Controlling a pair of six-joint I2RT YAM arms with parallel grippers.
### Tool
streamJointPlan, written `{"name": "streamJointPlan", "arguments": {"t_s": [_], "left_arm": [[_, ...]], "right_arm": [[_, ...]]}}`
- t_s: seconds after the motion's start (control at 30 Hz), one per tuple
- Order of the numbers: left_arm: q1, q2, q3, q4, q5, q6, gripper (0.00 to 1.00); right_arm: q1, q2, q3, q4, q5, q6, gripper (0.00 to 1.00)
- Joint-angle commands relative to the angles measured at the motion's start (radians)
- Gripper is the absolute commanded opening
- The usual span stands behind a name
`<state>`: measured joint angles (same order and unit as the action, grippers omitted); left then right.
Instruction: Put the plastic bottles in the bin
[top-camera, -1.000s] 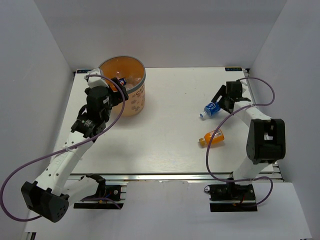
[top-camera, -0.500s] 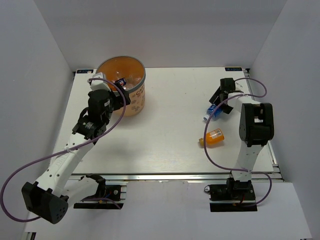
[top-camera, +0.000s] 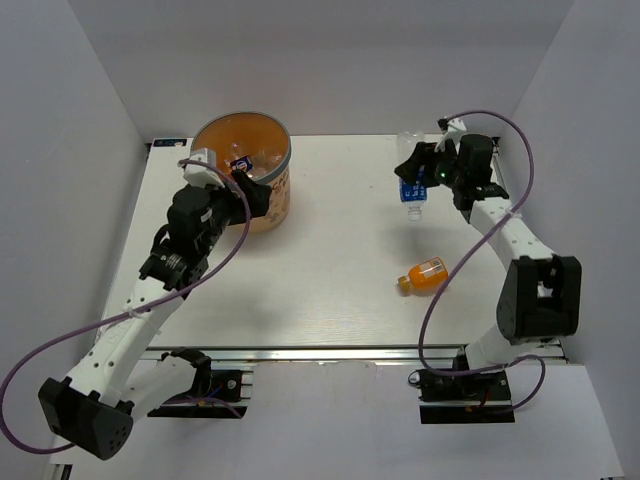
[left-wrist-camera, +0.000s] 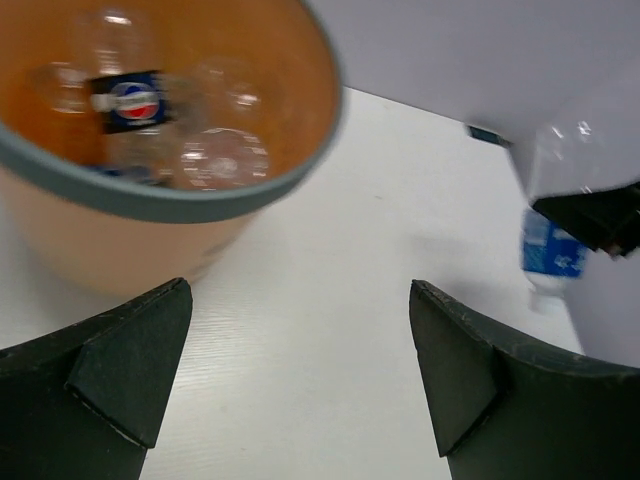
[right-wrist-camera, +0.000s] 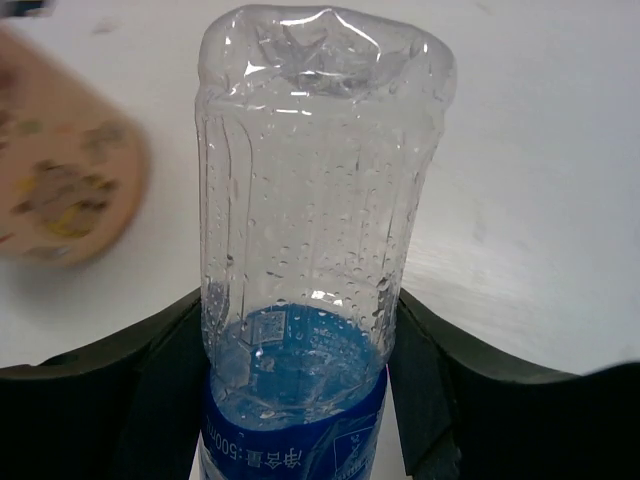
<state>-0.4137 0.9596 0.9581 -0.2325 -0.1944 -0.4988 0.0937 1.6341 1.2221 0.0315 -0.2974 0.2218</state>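
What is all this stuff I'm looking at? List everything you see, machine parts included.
Table: one, white, under everything.
Bin: one, orange with a grey rim, far left of the table.
Bottles in the bin: several, mostly clear, one with a dark label; exact count unclear.
Blue-labelled bottle: one, clear, far right, held by the right claw.
Orange bottle: one, lying on the table, near right.
Cables: purple, looping along each arm.
Arms: two, white and black, bases at the near edge.
Left claw: open, empty, beside the bin.
Right claw: shut on the blue-labelled bottle.
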Motion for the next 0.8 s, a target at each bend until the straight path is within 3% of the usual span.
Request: {"name": "streamJointPlan", "arguments": {"t_s": [0.0,0.07,0.17,0.27,0.47,0.77], "left_arm": [[0.001,0.037,-0.001,0.149,0.301,-0.021,0.98],[-0.004,0.065,0.005,0.203,0.448,-0.04,0.98],[-0.036,0.116,0.01,0.3,0.493,-0.072,0.98],[-0.109,0.165,0.013,0.352,0.481,-0.083,0.98],[-0.275,0.255,0.027,0.424,0.374,-0.053,0.98],[-0.303,0.289,-0.009,0.552,0.326,-0.058,0.98]], "right_arm": [[0.047,-0.121,-0.083,0.151,-0.394,-0.214,0.55],[0.096,-0.163,-0.114,0.157,-0.515,-0.288,0.55],[0.155,-0.253,-0.182,0.204,-0.62,-0.32,0.54],[0.199,-0.321,-0.248,0.298,-0.628,-0.242,0.5],[0.271,-0.356,-0.257,0.288,-0.602,-0.188,0.5],[0.322,-0.35,-0.269,0.268,-0.582,-0.176,0.5]]}}
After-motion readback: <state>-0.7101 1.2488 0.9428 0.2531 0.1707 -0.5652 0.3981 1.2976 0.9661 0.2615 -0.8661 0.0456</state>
